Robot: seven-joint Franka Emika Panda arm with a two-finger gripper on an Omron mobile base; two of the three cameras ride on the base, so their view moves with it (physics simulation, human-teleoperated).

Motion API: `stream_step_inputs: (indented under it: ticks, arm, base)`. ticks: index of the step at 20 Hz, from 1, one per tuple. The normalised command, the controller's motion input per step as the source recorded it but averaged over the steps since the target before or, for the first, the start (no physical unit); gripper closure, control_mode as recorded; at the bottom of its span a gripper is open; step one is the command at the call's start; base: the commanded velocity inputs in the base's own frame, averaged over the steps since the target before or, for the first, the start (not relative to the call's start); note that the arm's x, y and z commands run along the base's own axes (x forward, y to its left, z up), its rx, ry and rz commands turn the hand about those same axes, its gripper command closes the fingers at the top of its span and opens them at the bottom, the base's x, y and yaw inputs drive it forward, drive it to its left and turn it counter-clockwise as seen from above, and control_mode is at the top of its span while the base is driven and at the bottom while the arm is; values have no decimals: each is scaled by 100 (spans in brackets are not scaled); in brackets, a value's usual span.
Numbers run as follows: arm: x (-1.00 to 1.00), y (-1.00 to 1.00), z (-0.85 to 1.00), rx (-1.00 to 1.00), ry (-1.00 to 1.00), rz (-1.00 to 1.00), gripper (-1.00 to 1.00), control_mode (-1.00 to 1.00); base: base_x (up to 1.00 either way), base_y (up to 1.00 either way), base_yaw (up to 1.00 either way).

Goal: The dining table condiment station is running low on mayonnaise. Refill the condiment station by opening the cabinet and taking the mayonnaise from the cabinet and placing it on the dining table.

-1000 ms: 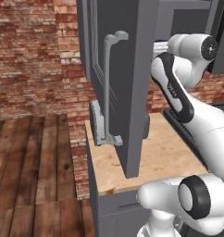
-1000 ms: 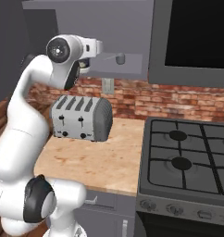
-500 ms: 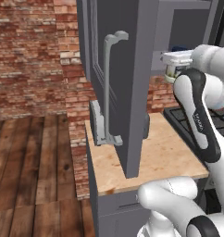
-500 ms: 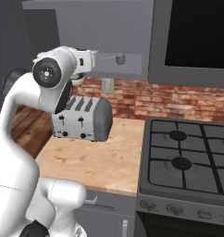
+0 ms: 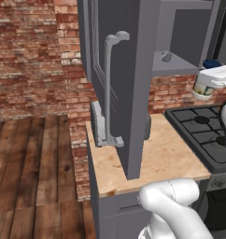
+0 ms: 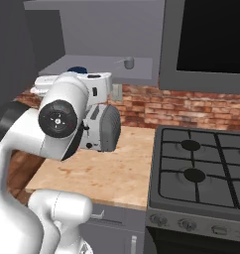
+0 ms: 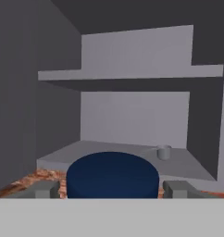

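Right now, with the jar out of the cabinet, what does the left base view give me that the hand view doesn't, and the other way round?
Left base view: the cabinet door swung open with its bar handle, the toaster behind it, the wooden counter, the stove, and the pale label of the mayonnaise, held in the air.
Hand view: the gripper straddling the navy lid, and the cabinet's upper shelf.
Both: the mayonnaise, and the lower shelf with a small grey cup.

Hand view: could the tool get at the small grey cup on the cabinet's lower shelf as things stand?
Probably not yet: the door is open and the way to the cup looks free, but the tool seems shut on the mayonnaise.
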Motion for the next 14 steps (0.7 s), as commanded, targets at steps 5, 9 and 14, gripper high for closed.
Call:
stream_step_inputs:
  ticks: [5,9,14]
  arm:
    - [-82,-6,-21,0,0,2,100,-100]
    - [-53,0,-24,0,0,0,100,-100]
    - [-20,0,-14,0,1,0,100,-100]
  base:
    - [0,0,0]
    - [0,0,0]
    - [0,0,0]
